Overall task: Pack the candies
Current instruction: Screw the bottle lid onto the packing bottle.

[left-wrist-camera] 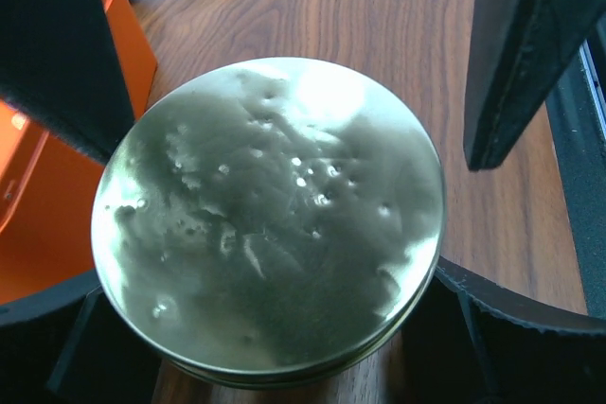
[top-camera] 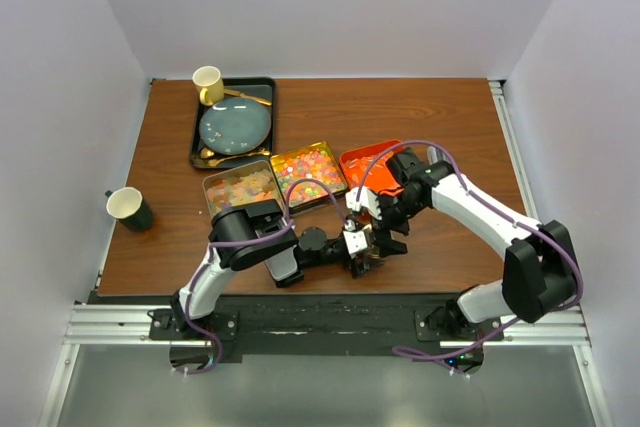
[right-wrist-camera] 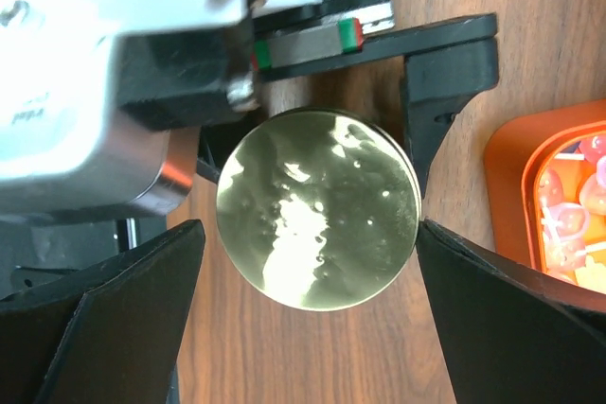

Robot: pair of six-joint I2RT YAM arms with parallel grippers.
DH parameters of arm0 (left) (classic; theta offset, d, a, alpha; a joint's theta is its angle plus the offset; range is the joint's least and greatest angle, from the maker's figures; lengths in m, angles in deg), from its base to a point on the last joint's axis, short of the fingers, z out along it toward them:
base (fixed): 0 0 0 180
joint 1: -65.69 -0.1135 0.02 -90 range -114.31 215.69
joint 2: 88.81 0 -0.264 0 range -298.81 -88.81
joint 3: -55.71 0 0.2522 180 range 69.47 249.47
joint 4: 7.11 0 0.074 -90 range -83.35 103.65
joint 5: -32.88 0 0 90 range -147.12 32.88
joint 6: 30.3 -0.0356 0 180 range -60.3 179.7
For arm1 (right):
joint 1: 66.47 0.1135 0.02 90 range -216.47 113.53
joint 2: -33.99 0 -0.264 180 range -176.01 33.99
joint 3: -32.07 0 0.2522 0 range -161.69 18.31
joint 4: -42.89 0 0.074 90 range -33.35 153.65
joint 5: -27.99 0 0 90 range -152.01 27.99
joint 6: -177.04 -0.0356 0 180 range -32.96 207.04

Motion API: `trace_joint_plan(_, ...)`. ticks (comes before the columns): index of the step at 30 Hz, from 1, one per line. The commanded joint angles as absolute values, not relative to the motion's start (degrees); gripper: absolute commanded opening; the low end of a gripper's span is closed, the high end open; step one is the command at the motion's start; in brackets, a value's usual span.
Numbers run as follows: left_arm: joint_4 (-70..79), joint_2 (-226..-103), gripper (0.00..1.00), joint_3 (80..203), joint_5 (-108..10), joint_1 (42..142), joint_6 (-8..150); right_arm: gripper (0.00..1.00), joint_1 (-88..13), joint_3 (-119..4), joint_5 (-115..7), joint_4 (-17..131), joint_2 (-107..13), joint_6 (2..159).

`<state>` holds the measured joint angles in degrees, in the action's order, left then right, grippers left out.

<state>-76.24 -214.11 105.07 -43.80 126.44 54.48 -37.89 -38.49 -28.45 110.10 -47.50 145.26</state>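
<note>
Two hands at one gold lid (left-wrist-camera: pixel 270 234) on the desk (top-camera: pixel 440 117): left hand (left-wrist-camera: pixel 289 149) wide astride its rim, grip unclear; right hand (right-wrist-camera: pixel 311 234) spread, empty; candies (top-camera: pixel 308 172) in trays (top-camera: pixel 350 160) behind; we judge a square, level lift best.

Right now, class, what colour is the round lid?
The round lid is shiny gold; the right wrist view shows it best.

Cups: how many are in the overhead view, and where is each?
2. A yellow cup at the far-left corner of the black tray; a dark cup at the left edge of the table. More could be hidden.
</note>
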Motion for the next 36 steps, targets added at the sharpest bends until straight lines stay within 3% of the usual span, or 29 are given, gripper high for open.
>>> trace_joint_plan(1,-58.83,-218.63,0.0,103.49,-47.36,125.02,50.82,0.96,-37.55,-36.1,-29.05,114.65,-43.62,146.89)
trace_joint_plan(13,-58.74,-218.89,0.0,103.66,-47.37,124.84,50.29,0.97,-37.64,-29.15,-33.97,122.03,-36.85,150.5)
trace_joint_plan(21,-57.77,-218.89,0.0,103.84,-46.13,124.93,49.24,0.96,-38.61,-33.45,-37.05,121.78,-34.83,146.28)
trace_joint_plan(36,-56.63,-218.72,0.0,104.19,-45.78,125.46,48.8,0.97,-40.01,-45.49,-28.53,115.01,-46.76,143.82)
